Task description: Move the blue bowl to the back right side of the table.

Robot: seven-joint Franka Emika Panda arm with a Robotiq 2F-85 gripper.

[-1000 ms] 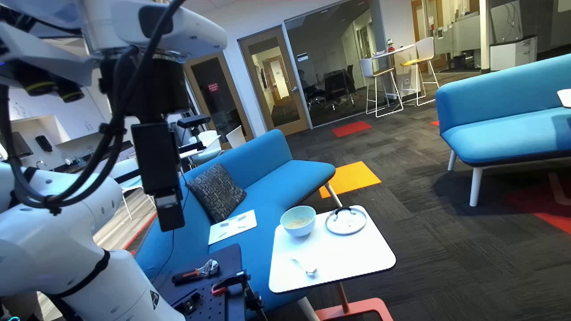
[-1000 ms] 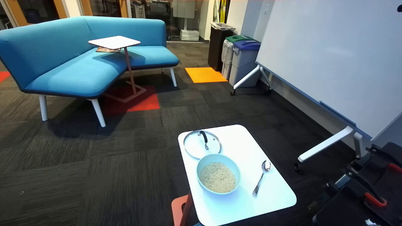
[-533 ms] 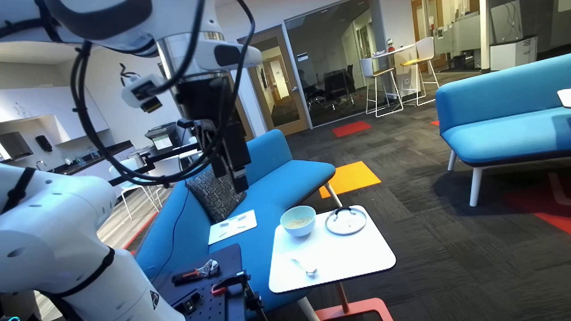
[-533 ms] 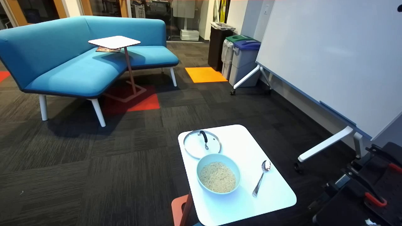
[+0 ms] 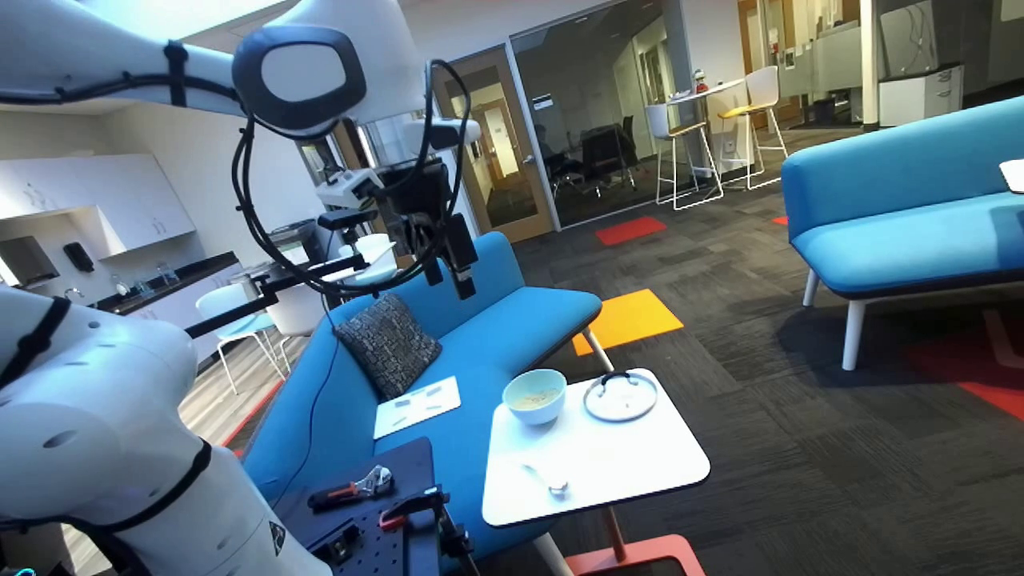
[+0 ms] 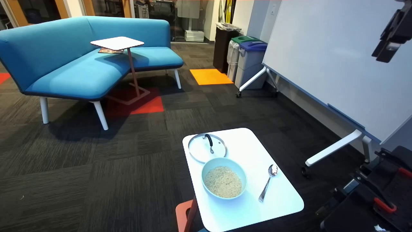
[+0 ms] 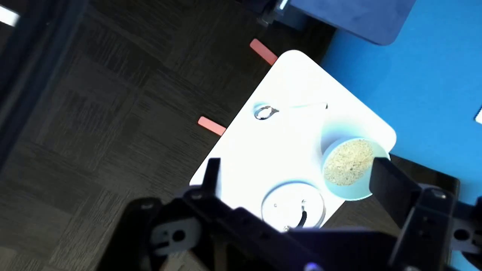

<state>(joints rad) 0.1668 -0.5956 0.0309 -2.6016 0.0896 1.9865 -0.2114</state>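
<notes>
White rectangular table below the claw, bearing a pale-blue round bowl, round glass lid, silver metal spoon

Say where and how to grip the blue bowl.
Pinch the rim, probably best with the open gripper coming from above, opposite the lid, one finger inside: the blue bowl stands upright, bare wall shows above its grainy filling, and the lid sits close.

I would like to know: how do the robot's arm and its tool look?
The arm is white and rounded, with black straps, black looping cables, a dark ring around one joint cap, and a dark label too small to read. The tool is mostly black, with two blocky fingers.
</notes>
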